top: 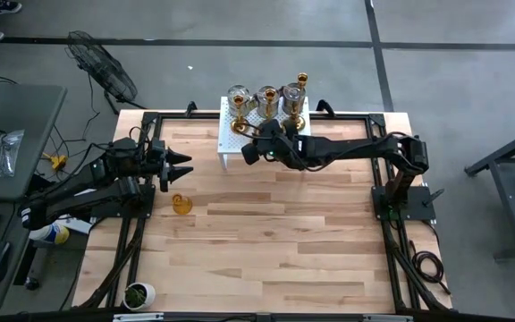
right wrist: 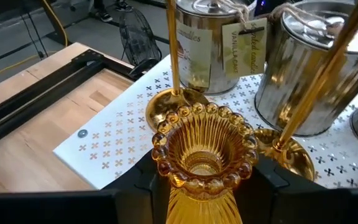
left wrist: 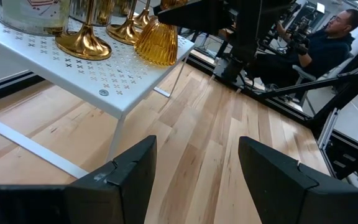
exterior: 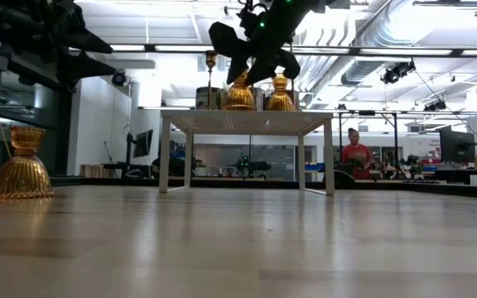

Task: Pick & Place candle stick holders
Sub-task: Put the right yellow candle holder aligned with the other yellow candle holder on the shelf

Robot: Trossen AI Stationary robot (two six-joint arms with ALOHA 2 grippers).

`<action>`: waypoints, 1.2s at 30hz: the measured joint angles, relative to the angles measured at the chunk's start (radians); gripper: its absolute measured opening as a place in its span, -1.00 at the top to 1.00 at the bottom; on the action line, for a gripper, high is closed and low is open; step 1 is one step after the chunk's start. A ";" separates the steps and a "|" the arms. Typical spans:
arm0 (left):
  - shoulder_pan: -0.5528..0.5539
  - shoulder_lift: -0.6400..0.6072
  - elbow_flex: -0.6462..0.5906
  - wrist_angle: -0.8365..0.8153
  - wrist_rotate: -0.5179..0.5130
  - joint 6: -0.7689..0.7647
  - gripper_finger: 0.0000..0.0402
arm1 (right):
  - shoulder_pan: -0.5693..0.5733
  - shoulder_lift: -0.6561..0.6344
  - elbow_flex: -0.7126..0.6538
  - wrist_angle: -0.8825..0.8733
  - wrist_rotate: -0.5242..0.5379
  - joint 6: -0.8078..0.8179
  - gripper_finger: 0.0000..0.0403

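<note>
An amber ribbed glass candle stick holder (right wrist: 202, 149) with a beaded rim stands upright at the near edge of the white perforated stand (top: 232, 141). My right gripper (right wrist: 204, 186) is shut on it, reaching in from the table's right side (top: 256, 145). Behind it on the stand are gold stemmed holders (right wrist: 174, 56) and silver-grey tins (right wrist: 213, 37). A second amber holder (top: 181, 204) stands on its wide foot on the table at the left. Beside that, a little farther back, my left gripper (top: 184, 165) hangs open above the table with nothing between its fingers (left wrist: 197, 149). My right gripper pinches the amber holder below its beaded rim (right wrist: 166, 168), one finger on each side of the ribbed body. The fingers come slanting down from the table's right side. The holder is upright, and its wide foot (left wrist: 157, 57) appears to stand on the stand's top.
A small white pot with a green plant (top: 139, 293) sits at the table's near left corner. Black frame rails (top: 383, 188) run along both table sides. A person (exterior: 356, 154) sits in the room beyond. Bare wood lies across the table's middle and near part.
</note>
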 joint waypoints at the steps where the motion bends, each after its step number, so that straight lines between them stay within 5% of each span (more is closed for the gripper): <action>1: 0.000 0.000 0.000 0.000 0.000 0.000 -0.11 | 0.000 0.000 0.000 -0.006 0.000 0.015 0.36; 36: 0.000 0.000 0.000 0.000 0.000 0.000 -0.11 | 0.011 0.038 0.000 -0.007 0.147 0.135 0.35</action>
